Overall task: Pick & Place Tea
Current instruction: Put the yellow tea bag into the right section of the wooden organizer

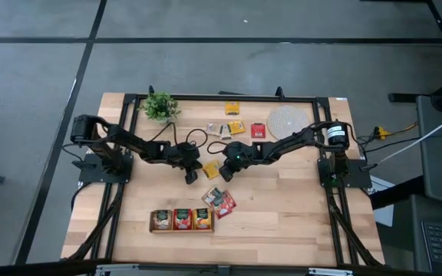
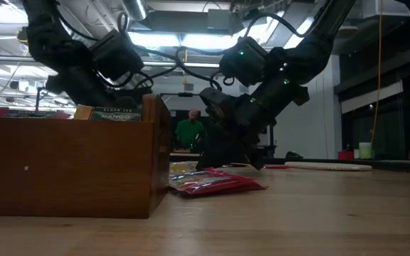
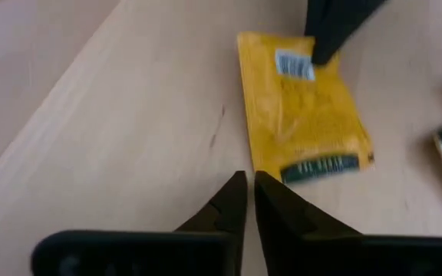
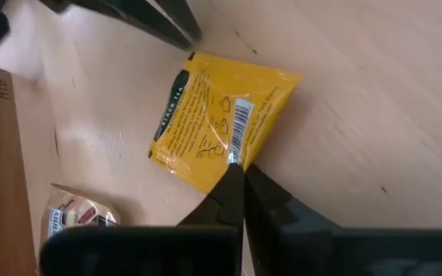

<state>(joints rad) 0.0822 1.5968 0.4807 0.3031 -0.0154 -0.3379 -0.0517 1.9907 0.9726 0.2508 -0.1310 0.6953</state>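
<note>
Yellow sachet [image 4: 217, 130] lies flat on the surface; my right gripper [image 4: 236, 178] pinches its edge, jaws pressed together. Left gripper [image 3: 249, 186] nearly closed, empty. Next I'd lift toward the tray [image 1: 181, 229].

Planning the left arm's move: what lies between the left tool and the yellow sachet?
Only bare table, per the left wrist view: left tool sits shut just short of the yellow sachet.

Glossy yellow paper sachet [image 4: 219, 126] on smooth matt wooden table [image 4: 374, 100].
</note>
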